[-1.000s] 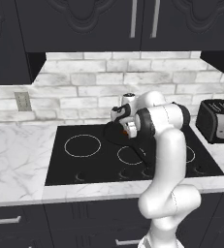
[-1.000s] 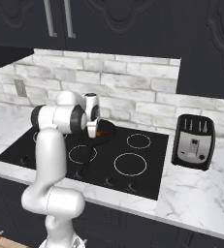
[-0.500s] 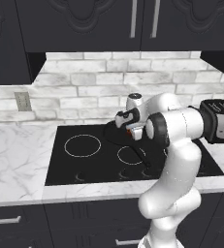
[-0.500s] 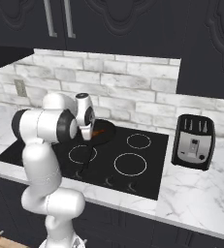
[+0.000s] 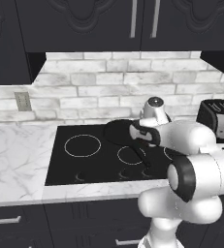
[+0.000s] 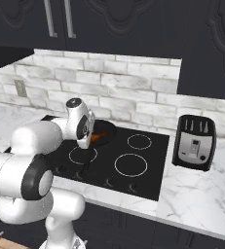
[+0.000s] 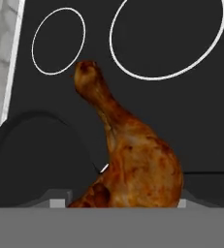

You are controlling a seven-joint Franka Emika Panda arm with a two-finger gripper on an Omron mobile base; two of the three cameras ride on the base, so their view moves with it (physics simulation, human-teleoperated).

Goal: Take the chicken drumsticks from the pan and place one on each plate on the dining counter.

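The tool (image 7: 120, 206) is pinching a glossy orange-brown roasted drumstick (image 7: 128, 160), bone pointing toward eleven o'clock; a loose pinch risks dropping it onto the black glass stove (image 7: 181, 106).

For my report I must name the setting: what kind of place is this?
A home kitchen, most likely: a black stove with white burner rings set in a marble worktop, a toaster beside it, and dark cabinets over a brick backsplash.

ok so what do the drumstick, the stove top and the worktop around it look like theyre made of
Drumstick: roasted meat, glossy orange-brown skin with darker browned patches. Stove top: smooth black glass or ceramic, probably, flat with thin white burner rings printed on it. Worktop: white marble by its grey veins, polished-looking, though it could be an imitation.
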